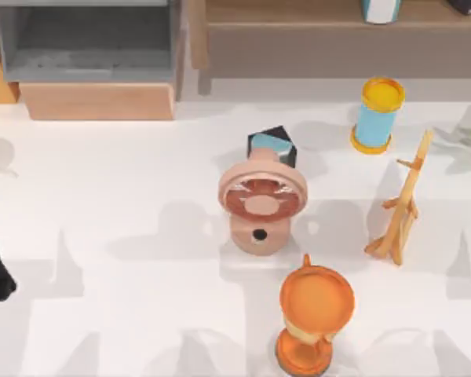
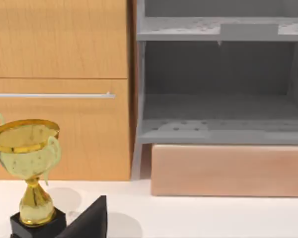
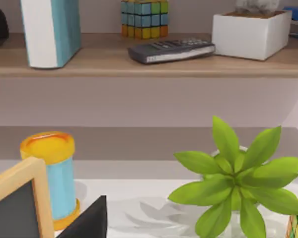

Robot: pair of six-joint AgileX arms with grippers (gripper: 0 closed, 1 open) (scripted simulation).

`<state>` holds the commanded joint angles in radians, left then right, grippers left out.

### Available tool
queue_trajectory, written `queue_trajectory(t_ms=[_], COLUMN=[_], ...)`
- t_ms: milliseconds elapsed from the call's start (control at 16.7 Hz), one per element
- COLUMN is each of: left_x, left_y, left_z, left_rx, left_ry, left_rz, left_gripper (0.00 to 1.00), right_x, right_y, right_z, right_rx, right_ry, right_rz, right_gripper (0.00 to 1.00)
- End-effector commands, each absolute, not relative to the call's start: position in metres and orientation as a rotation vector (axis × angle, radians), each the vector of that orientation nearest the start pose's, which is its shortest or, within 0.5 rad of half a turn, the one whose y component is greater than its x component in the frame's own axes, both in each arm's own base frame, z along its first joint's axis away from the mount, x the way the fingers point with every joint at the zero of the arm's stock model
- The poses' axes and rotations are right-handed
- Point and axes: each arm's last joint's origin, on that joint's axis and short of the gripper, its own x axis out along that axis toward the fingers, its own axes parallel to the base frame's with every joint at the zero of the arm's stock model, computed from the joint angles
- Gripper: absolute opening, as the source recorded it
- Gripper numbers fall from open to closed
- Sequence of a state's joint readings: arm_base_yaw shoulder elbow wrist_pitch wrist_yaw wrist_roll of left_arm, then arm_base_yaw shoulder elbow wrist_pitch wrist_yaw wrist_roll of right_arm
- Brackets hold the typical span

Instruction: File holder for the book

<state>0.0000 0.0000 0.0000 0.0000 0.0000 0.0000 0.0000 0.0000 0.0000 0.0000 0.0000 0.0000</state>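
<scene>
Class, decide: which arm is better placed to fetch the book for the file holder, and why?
Probably the right. The book stands on the wooden shelf facing the right wrist view, at the table's right; the file holder sits far left.

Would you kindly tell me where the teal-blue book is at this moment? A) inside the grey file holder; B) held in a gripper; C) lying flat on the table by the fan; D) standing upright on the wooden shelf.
D: the book stands upright on the wooden shelf, not in the file holder.

The book [image 1: 380,10] and file holder [image 1: 86,47] are cut by the top view's upper edge.
</scene>
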Motion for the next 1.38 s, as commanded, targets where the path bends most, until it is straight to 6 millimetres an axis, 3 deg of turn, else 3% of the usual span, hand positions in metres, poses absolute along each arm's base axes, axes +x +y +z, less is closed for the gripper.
queue_trajectory(t_ms=[180,360,600,840,1020,1140,1260,1380], left_x=[0.106,0.106,0.118,0.158,0.210,0.251,0.293,0.330], left_y=[-0.002,-0.005,-0.014,-0.038,-0.077,-0.115,-0.163,-0.217], left_z=[0.163,0.187,0.247,0.319,0.364,0.383,0.389,0.382], left_rx=[-0.001,-0.005,-0.014,-0.024,-0.027,-0.024,-0.018,-0.011], left_ry=[-0.003,-0.026,-0.057,-0.062,-0.047,-0.033,-0.018,-0.005], left_rz=[-0.002,-0.013,-0.033,-0.051,-0.063,-0.069,-0.073,-0.075], left_gripper=[1.00,1.00,1.00,1.00,1.00,1.00,1.00,1.00], right_x=[0.106,0.106,0.106,0.106,0.106,0.106,0.106,0.106], right_y=[-0.001,-0.001,-0.001,-0.001,-0.001,-0.001,-0.001,-0.001], right_z=[0.160,0.160,0.160,0.160,0.160,0.160,0.160,0.160], right_rx=[0.000,0.000,0.000,0.000,0.000,0.000,0.000,0.000], right_ry=[0.000,0.000,0.000,0.000,0.000,0.000,0.000,0.000], right_rz=[0.000,0.000,0.000,0.000,0.000,0.000,0.000,0.000], right_gripper=[1.00,1.00,1.00,1.00,1.00,1.00,1.00,1.00])
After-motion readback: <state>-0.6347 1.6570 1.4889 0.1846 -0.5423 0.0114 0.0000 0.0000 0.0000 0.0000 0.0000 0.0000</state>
